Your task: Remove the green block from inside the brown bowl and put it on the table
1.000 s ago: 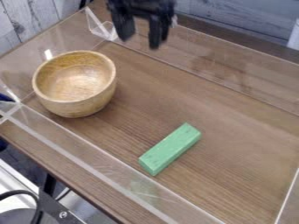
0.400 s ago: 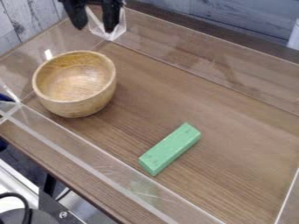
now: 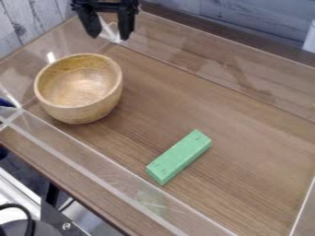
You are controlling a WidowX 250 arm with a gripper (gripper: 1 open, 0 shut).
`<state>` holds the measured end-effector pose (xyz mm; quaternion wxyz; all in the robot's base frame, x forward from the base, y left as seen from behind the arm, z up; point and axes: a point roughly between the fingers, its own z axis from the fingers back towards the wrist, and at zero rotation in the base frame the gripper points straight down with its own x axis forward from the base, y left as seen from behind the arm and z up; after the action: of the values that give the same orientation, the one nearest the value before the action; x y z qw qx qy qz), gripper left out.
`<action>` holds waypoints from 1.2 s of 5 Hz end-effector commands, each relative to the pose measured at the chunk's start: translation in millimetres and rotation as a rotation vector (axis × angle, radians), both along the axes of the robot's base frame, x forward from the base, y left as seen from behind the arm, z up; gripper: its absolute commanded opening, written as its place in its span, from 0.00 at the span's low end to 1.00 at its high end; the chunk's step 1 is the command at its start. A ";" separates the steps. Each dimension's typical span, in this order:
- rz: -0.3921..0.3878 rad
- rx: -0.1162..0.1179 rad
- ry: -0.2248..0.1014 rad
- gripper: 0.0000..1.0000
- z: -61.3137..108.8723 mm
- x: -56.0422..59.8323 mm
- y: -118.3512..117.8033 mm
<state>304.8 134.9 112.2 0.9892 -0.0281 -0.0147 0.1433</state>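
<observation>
The green block (image 3: 180,156) lies flat on the table (image 3: 222,92), toward the front right, pointing diagonally. At the left stands the brown bowl (image 3: 79,88), upright, with nothing inside it. My gripper (image 3: 107,26) hangs open at the top left, above the table's back edge and behind the bowl, well away from the block. Its two dark fingers (image 3: 90,24) stand apart with nothing between them.
Low clear acrylic walls (image 3: 74,157) edge the tabletop on all sides. Grey planks show at the back left, and dark cables lie below the front edge.
The gripper has travelled left along the back of the table, from above the middle to behind the bowl. Block and bowl have stayed put.
</observation>
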 end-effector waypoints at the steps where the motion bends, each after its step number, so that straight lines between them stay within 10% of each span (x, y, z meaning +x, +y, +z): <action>1: -0.048 0.020 -0.075 1.00 25.3 12.8 -8.6; 6: -0.019 0.011 -0.145 1.00 38.6 -9.2 12.8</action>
<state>291.9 147.6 130.2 0.9882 -0.0442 -0.0543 0.1361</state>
